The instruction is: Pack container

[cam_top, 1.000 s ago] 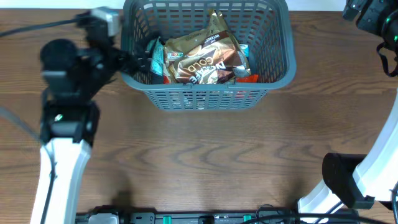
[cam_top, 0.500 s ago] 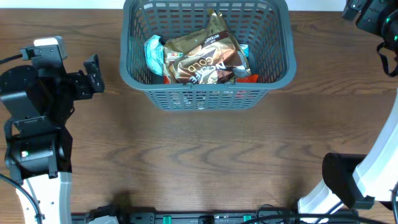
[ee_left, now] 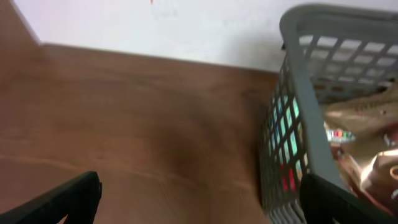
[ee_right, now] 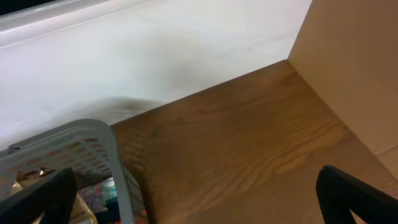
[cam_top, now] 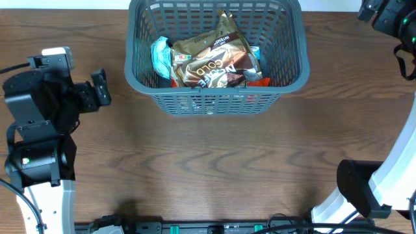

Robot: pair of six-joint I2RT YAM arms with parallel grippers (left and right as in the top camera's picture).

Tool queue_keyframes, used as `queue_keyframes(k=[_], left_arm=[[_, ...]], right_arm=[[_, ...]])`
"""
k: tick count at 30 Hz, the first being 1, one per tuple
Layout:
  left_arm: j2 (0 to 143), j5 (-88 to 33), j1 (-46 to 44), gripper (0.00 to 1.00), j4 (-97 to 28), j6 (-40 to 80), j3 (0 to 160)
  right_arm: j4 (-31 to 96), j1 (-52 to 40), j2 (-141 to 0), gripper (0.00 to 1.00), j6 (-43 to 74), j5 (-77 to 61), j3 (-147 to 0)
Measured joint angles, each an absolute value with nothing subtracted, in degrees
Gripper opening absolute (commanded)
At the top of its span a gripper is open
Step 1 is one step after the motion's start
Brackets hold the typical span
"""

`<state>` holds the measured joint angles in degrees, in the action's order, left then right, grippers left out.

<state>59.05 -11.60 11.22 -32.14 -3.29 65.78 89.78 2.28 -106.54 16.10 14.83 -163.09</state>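
The dark grey lattice basket (cam_top: 214, 101) stands at the table's far middle. Inside lie a brown-gold coffee packet (cam_top: 211, 58), a teal packet (cam_top: 160, 57) at its left and red packets underneath. My left gripper (cam_top: 101, 92) is open and empty, left of the basket and apart from it. In the left wrist view the gripper's fingers (ee_left: 199, 202) are spread wide, with the basket wall (ee_left: 292, 137) to the right. My right gripper (cam_top: 390, 16) is at the far right corner; in the right wrist view its fingers (ee_right: 199, 196) are wide open and empty, and the basket rim (ee_right: 74, 140) shows at the left.
A white wall (ee_right: 155, 50) runs behind the table's back edge. The right arm's base (cam_top: 364, 192) stands at the front right, the left arm's body (cam_top: 39, 156) at the front left. Bare wood (cam_top: 214, 162) lies in front of the basket.
My left gripper pulled out of the basket's left side and back to the left, leaving the teal packet inside; since half a second ago it has barely shifted. The right arm has not moved.
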Motion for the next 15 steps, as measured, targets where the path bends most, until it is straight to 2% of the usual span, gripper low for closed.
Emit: queue_keyframes(k=[15], left_arm=[[59.05,-11.57,11.22,0.99,-43.40,-3.46,65.78]], right_arm=[[89.78,2.28,-106.54,0.99,16.10,14.83,-163.09]])
